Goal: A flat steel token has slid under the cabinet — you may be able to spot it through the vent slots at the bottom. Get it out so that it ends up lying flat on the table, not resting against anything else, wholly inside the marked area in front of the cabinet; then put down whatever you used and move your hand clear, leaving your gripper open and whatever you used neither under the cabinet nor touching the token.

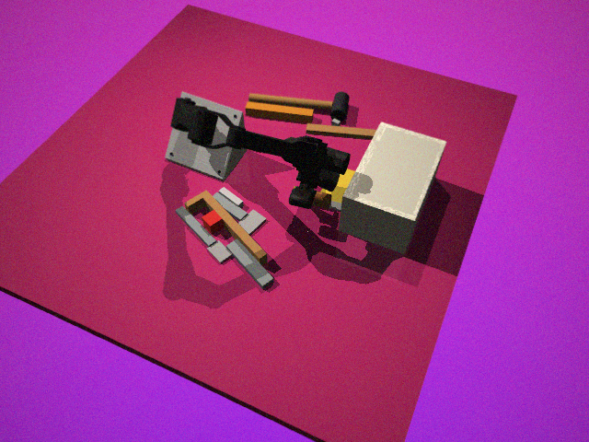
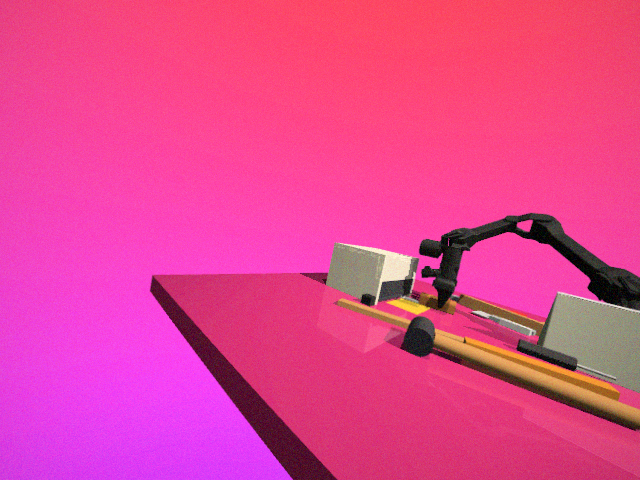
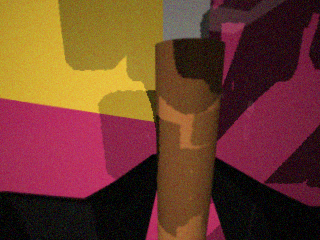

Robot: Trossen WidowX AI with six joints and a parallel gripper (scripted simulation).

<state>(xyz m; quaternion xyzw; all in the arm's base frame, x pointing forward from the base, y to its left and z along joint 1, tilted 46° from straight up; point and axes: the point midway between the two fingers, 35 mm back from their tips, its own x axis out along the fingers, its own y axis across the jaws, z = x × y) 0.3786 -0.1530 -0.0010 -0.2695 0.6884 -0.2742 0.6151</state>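
My gripper [image 1: 310,197] [image 2: 442,304] [image 3: 182,161] is shut on a tool with a round wooden handle [image 1: 322,198] [image 3: 187,130], low over the table in front of the cabinet [image 1: 399,166] [image 2: 356,271]. The tool's flat grey part [image 1: 336,205] [image 3: 185,19] points toward the cabinet's open lower front, beside or over the edge of the yellow marked area [image 1: 344,182] [image 2: 408,306] [image 3: 30,50]. Its far end is hidden. The steel token cannot be made out in any view; the cabinet and arm hide part of the area and the space under the cabinet.
A mallet [image 1: 340,105] [image 2: 418,335], an orange bar [image 1: 279,111] and a wooden stick [image 1: 340,130] [image 2: 372,311] lie on one side. On the other lie a wooden L-shaped piece [image 1: 237,228], a red block [image 1: 213,221] and several grey pieces. A dark-handled tool [image 2: 546,353] lies near the slanted grey panel [image 2: 589,330].
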